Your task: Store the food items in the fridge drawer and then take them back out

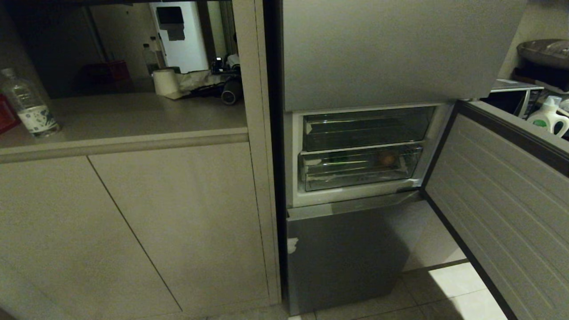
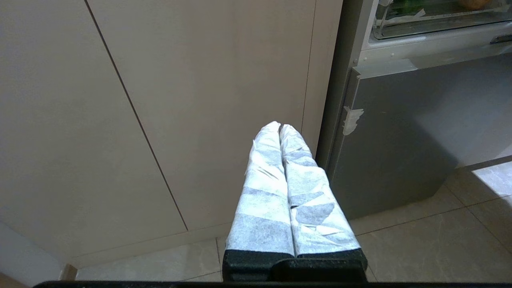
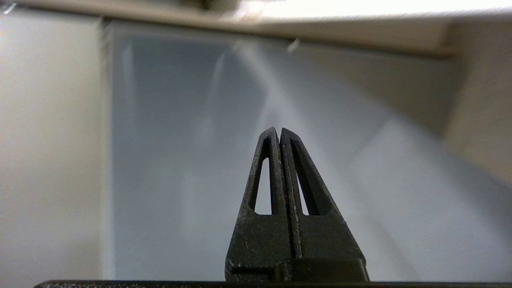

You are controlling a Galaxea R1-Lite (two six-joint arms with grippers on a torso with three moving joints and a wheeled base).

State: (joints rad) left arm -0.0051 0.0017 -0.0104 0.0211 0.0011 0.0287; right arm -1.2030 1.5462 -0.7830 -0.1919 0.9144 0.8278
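Note:
The fridge drawer (image 1: 360, 168) is a clear bin, pushed into the open middle compartment of the grey fridge. Inside it lie the food items: a round orange-brown one (image 1: 387, 158) on the right and a dark green one (image 1: 342, 158) on the left. The left wrist view catches the drawer's front rim (image 2: 436, 24), the orange item (image 2: 474, 4) and the green item (image 2: 412, 5). My left gripper (image 2: 280, 126), with white-wrapped fingers, is shut and empty, low before the cabinet beside the fridge. My right gripper (image 3: 279, 130) is shut and empty, pointing at a blurred grey steel surface. Neither arm shows in the head view.
A second clear tray (image 1: 364, 129) sits above the drawer. The compartment's door (image 1: 502, 200) stands open to the right. A water bottle (image 1: 29, 104) and a paper roll (image 1: 165, 82) stand on the counter at left. A white detergent bottle (image 1: 549, 116) stands beyond the door.

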